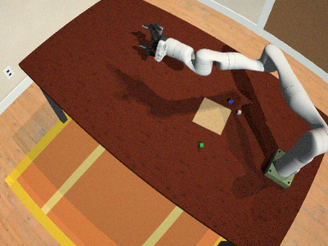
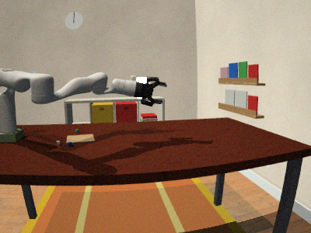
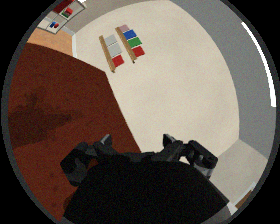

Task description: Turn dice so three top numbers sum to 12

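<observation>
From above, the tan mat lies flat on the dark red tabletop, with none of the three dice on it. The blue die and white die sit just beside its edge nearest the arm's green base; the green die rests apart on the opposite side. The claw is far from them, fingers spread wide, holding nothing.

Seen from the side, the claw hangs high over the tabletop, pointing sideways. The mat, green die, white die and blue die lie near the base.

At the wrist, both dark fingers frame the table's edge and bare wall.
</observation>
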### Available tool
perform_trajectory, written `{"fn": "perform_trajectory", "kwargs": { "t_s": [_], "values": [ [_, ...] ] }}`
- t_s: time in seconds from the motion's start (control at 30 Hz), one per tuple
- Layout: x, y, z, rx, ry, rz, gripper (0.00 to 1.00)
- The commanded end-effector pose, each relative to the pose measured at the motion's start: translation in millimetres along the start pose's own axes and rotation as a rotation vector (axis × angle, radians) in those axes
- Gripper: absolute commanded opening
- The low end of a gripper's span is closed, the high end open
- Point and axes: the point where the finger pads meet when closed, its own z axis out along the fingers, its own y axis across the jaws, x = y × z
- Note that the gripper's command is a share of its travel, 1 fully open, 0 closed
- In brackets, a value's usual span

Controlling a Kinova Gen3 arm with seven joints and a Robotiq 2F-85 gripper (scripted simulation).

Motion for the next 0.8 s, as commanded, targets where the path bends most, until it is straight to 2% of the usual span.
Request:
{"fn": "perform_trajectory", "kwargs": {
  "t_s": [0.0, 0.77],
  "values": [
    [0.7, 1.7, -0.1, -0.002, 0.001, -0.001, 1.00],
    [4.7, 0.8, -0.4, 0.000, 0.011, -0.012, 1.00]
  ]
}}
